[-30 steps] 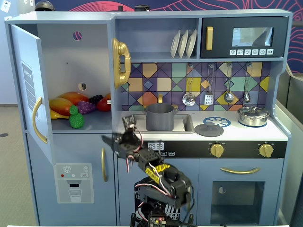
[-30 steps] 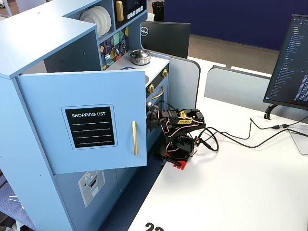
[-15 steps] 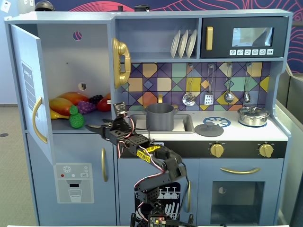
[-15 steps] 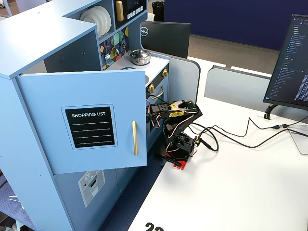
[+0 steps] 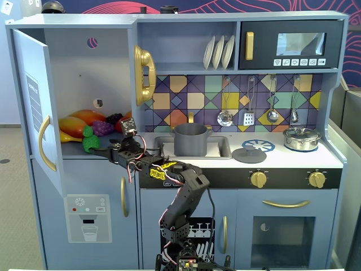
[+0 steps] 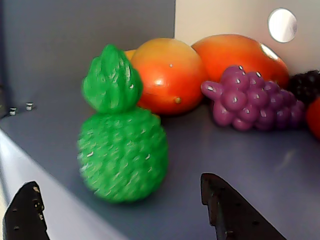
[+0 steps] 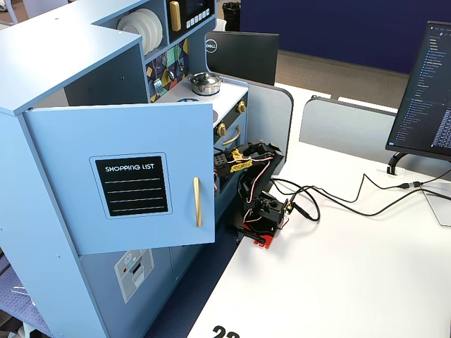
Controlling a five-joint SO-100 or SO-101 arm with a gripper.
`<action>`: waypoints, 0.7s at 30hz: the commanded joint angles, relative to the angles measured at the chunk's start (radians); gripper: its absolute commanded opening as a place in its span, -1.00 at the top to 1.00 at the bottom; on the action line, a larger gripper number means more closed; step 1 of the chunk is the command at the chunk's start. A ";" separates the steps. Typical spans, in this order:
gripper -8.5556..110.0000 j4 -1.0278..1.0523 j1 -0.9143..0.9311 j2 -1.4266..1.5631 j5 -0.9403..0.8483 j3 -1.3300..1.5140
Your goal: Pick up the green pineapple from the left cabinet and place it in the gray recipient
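Jaws spread wide, nothing between them: in the wrist view the two black fingers of the gripper (image 6: 125, 210) sit at the bottom edge, left fingertip (image 6: 24, 210) low left, right one (image 6: 227, 210) low right-centre. Small bright green bumpy plastic pineapple (image 6: 122, 150) stands upright just ahead of the gap, closer to the left finger, not touched by either, leafy tuft on top.

Behind pineapple, touching or nearly so: round orange-red plastic fruit (image 6: 167, 75), a second orange-red fruit (image 6: 237, 57) to its right. Purple plastic grape bunch (image 6: 250, 102) lies on its side right of centre, apart from the pineapple. Dark berry cluster (image 6: 305, 85) at far right edge, partly cut off.

All sit on the blue-gray shelf of the tall pale blue-gray toy-kitchen left cabinet (image 5: 79, 68); door (image 5: 34, 107) swung open with curved gold handle, round hole in back panel. In a fixed view the black arm (image 5: 169, 175) with yellow tape reaches left from the base up to the shelf edge, gripper (image 5: 104, 151) just beside pineapple (image 5: 89, 140) at the shelf front.

Matte dark-gray cylindrical pot (image 5: 190, 139) stands in the sink, well apart to the right of the cabinet. Shiny steel lidded pot (image 5: 302, 138) on counter far right.

In the side fixed view the open door (image 7: 127, 176) with "SHOPPING LIST" panel hides the gripper and shelf; arm base (image 7: 264, 211) on white table (image 7: 338, 282)
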 commanded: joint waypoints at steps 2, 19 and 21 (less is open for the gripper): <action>0.26 -0.043 -0.017 -0.094 -0.015 -0.163; 0.67 -0.049 -0.075 -0.434 -0.002 -0.511; 0.86 -0.063 -0.094 -0.437 -0.020 -0.522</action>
